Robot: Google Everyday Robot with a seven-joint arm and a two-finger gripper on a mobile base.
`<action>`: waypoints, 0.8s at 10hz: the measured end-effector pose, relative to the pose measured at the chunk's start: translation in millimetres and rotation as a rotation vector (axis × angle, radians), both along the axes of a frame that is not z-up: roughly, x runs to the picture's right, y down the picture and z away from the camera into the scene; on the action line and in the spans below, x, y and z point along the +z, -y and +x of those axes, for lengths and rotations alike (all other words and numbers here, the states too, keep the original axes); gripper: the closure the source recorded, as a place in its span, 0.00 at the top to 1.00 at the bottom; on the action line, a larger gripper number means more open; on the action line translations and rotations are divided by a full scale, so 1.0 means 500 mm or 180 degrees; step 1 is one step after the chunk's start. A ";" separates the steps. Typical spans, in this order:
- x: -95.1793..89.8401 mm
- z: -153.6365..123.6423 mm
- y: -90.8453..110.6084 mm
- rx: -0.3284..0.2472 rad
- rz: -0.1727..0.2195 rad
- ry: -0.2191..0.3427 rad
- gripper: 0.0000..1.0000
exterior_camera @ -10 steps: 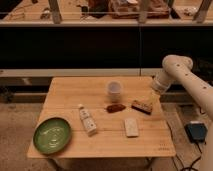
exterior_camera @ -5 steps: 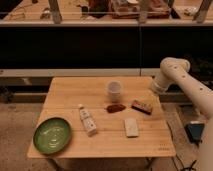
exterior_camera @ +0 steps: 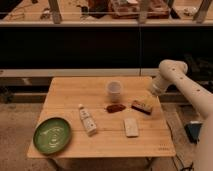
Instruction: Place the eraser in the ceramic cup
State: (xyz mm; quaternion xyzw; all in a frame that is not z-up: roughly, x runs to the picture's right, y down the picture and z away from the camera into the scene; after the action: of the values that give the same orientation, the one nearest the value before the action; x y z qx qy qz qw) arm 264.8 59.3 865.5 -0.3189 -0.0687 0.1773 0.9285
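The eraser (exterior_camera: 142, 106), a small block with a dark brown top and tan underside, lies on the wooden table (exterior_camera: 75, 92) right of centre. The white ceramic cup (exterior_camera: 114, 91) stands upright to the eraser's upper left, about a cup's width away. My gripper (exterior_camera: 151, 96) hangs from the white arm (exterior_camera: 172, 70) that comes in from the right. It is just above and to the right of the eraser, near the table's right edge.
A dark reddish-brown lump (exterior_camera: 115, 107) lies between the cup and the eraser. A pale flat rectangle (exterior_camera: 131, 126) and a small white tube (exterior_camera: 87, 120) lie nearer the front. A green plate (exterior_camera: 52, 134) sits at the front left. A dark shelf unit stands behind the table.
The arm has come slightly down, closer to the eraser. The eraser and the other objects have not moved.
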 end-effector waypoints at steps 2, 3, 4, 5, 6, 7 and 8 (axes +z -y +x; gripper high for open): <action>0.012 -0.008 -0.005 -0.0014 -0.0003 0.0028 0.80; 0.017 -0.008 -0.009 -0.0014 -0.0003 0.0036 0.80; 0.022 -0.007 -0.014 -0.0012 -0.0008 0.0044 0.80; 0.028 -0.007 -0.017 -0.0019 -0.0009 0.0054 0.80; 0.032 -0.009 -0.020 -0.0029 -0.0008 0.0071 0.80; 0.036 -0.011 -0.022 -0.0036 -0.0007 0.0082 0.80; 0.041 -0.013 -0.024 -0.0039 -0.0007 0.0092 0.80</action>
State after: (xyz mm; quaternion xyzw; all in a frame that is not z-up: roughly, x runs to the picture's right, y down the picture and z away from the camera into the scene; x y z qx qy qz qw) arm 258.3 71.1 885.9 -0.3229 -0.0800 0.1671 0.9281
